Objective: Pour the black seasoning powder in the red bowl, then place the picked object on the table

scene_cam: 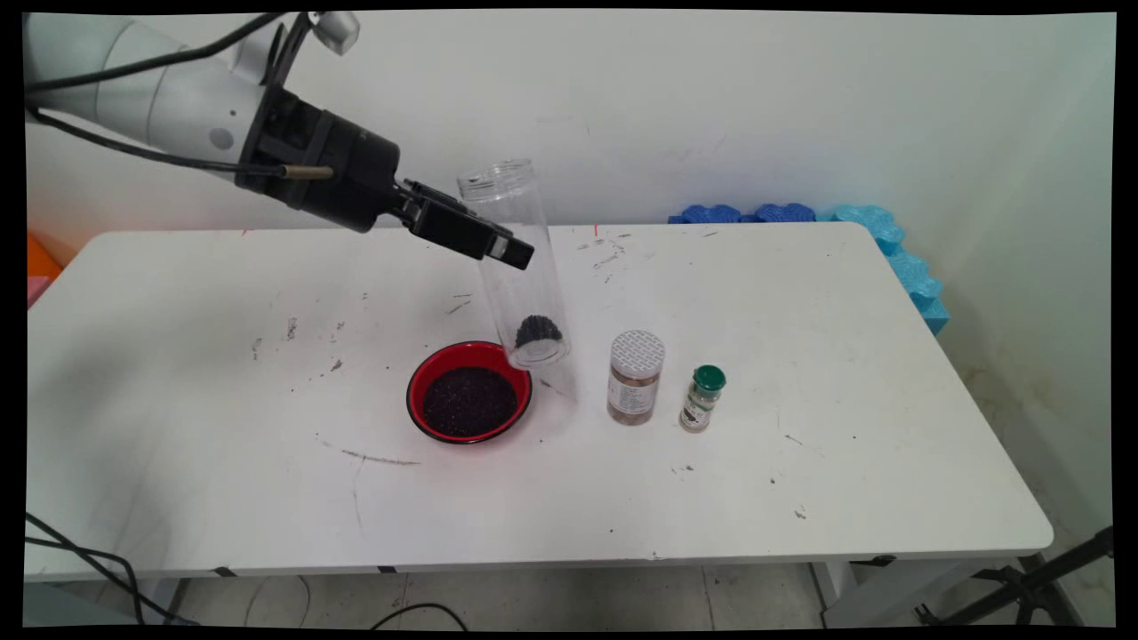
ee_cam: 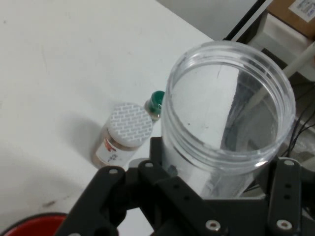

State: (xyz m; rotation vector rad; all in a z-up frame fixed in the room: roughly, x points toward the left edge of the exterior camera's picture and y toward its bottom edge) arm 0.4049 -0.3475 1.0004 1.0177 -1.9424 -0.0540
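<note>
My gripper (scene_cam: 498, 242) is shut on a tall clear plastic jar (scene_cam: 520, 267), gripping it at mid-height. The jar is nearly upright, tilted slightly, its open mouth up and a small heap of dark grains (scene_cam: 538, 331) at its bottom. Its base hangs well above the table beside the right rim of a red bowl (scene_cam: 418, 391) filled with dark grains. In the hand view the jar's open mouth (ee_cam: 229, 113) fills the middle, held by the black linkage (ee_cam: 211, 201) below it.
To the right of the bowl stand a spice jar with a white patterned lid (scene_cam: 636, 377) (ee_cam: 125, 132) and a small green-capped bottle (scene_cam: 703, 397) (ee_cam: 156, 101). Blue foam pieces (scene_cam: 889, 244) lie at the table's far right corner. The table edge (scene_cam: 533, 556) runs along the front.
</note>
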